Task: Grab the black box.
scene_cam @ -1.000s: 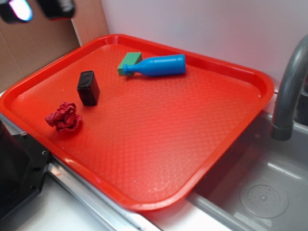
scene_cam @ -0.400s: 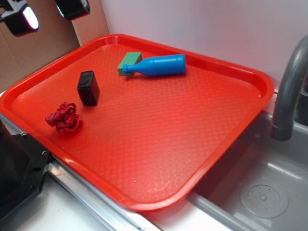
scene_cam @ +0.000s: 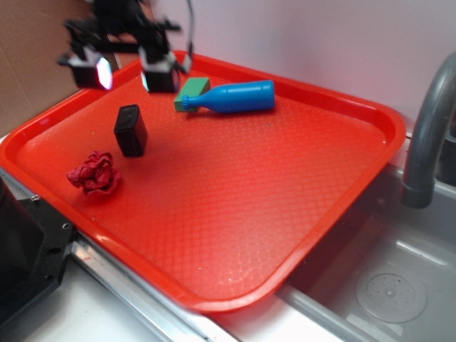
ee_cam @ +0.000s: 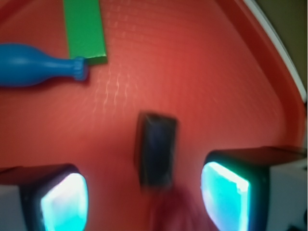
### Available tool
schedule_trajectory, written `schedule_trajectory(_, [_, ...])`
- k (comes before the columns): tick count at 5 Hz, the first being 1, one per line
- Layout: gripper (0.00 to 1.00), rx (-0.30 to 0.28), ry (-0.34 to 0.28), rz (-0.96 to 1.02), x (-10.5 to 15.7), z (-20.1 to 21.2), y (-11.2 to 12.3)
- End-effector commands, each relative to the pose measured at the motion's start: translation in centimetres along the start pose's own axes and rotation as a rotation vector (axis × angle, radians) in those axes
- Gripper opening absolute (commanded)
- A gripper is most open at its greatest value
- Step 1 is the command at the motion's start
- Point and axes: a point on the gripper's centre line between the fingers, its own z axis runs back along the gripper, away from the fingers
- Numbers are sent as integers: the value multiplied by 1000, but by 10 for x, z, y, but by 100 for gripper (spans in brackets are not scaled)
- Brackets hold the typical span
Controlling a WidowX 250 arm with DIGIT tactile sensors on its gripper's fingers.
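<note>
Black box (scene_cam: 131, 130): on red tray (scene_cam: 235, 214), toward its 9 o'clock side, free of contact. Pincer (scene_cam: 127, 70): spread wide, empty, above the tray at the box's 12 o'clock. Red rag (scene_cam: 94, 173): at the box's 7 o'clock, near. Blue bottle (scene_cam: 231, 97): on its side, touching green block (scene_cam: 191, 92). Wrist view: box (ee_cam: 156, 149) between the lit fingers (ee_cam: 226, 190).

We read this as a mock kitchen sink station: grey faucet (scene_cam: 427, 135) over a steel basin with drain (scene_cam: 390, 293), red cafeteria tray (scene_cam: 342, 103) on the counter, cardboard panel (scene_cam: 35, 64) and plain white wall (scene_cam: 306, 35) behind.
</note>
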Motion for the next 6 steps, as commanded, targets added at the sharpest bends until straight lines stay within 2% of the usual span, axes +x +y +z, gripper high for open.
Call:
schedule_trajectory(1, [100,8,37,-21,7,-43,-8])
schedule_trajectory(2, [100,-19,36,-15,-4,-42,1])
schedule_trajectory(3, [100,-71,0,-22,-9,-24,3])
schedule_trajectory(5, [100,-226,-117,-47,-22,28,8])
schedule_trajectory(6, [100,-279,-195,-152,-41,45,5])
